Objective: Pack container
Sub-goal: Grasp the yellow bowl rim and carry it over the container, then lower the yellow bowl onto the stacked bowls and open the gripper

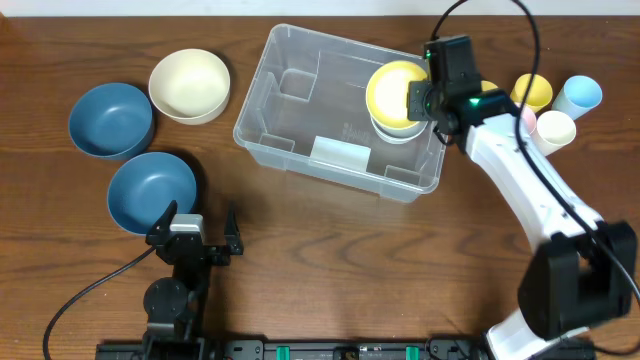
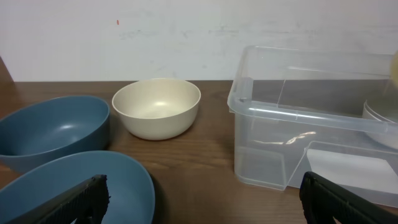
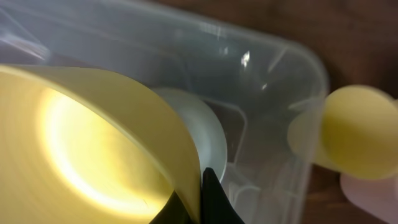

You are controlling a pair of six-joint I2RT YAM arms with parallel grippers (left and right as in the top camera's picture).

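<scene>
Your right gripper [image 3: 199, 204] is clenched on the rim of the yellow bowl [image 1: 393, 88], 1 finger inside the wall and 1 outside. The bowl hangs over a pale bowl [image 1: 392, 132] that sits in the right end of the container [image 1: 300, 120]. I can't tell if the 2 bowls touch.

The container is clear and sits far-centre on the table [image 1: 330, 260], skewed a bit off square. There's a white label [image 1: 340, 152] at its near wall, and its left part holds nothing but moulded ridges.

Just right of the container are 5 cups in a cluster: 2 yellow cups [image 1: 533, 91], light blue cup [image 1: 580, 94], cream cup [image 1: 556, 129], and a pink cup [image 1: 527, 117] mostly hidden behind the arm.

Your left gripper [image 1: 200, 213] is released, jaws wide, raised at the near-left edge and holding nothing. A blue bowl [image 1: 150, 190] sits just beside it. A 2nd blue bowl [image 1: 110, 120] and a cream bowl [image 1: 190, 85] are further back, left of the container.
</scene>
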